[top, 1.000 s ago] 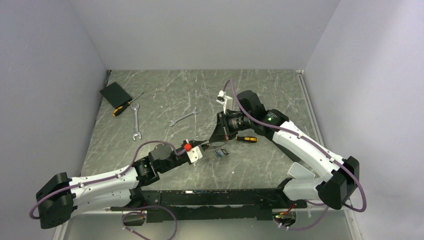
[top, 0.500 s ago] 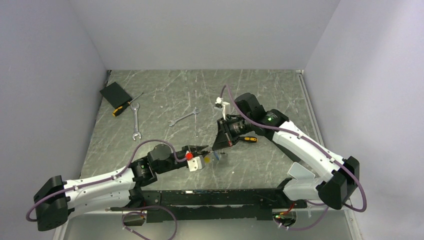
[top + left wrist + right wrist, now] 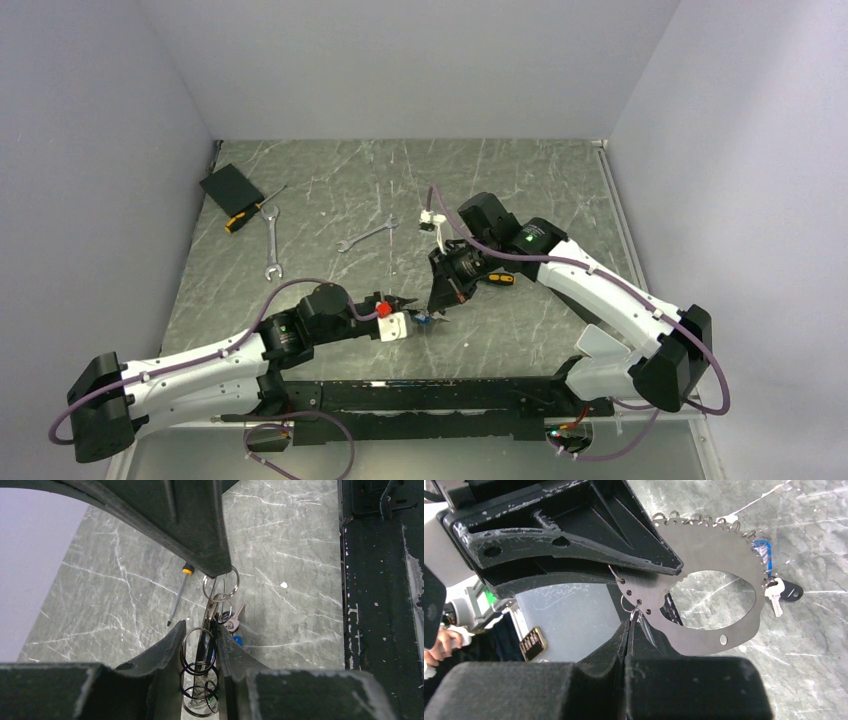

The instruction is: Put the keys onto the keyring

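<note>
Keyring (image 3: 719, 555) held aloft: left gripper (image 3: 200, 630) fingers narrow, clamped on its rim, right gripper (image 3: 628, 625) fingers pressed together on a small ring (image 3: 630, 605) at its edge; two keys (image 3: 776, 597) seem hung, any others unaccounted for.

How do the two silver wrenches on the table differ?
The left wrench looks longer and lies pointing almost straight toward the back wall; the right wrench looks shorter and lies slanted. The left wrench sits beside a screwdriver; the right wrench lies alone. Both lie flat, untouched.
</note>
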Robot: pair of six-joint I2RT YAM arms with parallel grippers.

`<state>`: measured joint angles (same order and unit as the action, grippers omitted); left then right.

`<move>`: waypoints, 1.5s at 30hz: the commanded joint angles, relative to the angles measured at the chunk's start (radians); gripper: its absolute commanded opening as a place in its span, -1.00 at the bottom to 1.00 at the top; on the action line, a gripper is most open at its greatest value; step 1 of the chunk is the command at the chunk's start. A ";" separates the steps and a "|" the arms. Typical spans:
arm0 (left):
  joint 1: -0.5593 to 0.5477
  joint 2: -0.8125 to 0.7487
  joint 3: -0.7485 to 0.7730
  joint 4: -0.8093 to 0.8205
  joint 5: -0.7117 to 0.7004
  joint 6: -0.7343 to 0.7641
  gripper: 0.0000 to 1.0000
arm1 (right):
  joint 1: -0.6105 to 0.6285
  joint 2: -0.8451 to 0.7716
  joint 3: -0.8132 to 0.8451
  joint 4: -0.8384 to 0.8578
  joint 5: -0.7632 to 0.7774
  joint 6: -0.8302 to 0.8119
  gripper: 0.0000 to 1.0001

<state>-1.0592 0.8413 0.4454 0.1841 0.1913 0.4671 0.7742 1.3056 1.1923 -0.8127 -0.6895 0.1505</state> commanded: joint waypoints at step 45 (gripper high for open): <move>0.030 -0.003 -0.010 0.324 -0.085 -0.270 -1.00 | 0.035 -0.421 -0.264 0.494 0.397 0.178 0.21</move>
<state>-1.0325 0.8478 0.4362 0.3706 0.1463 0.2302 0.8127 0.9623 0.9958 -0.4767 -0.3523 0.2508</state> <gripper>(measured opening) 0.274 0.590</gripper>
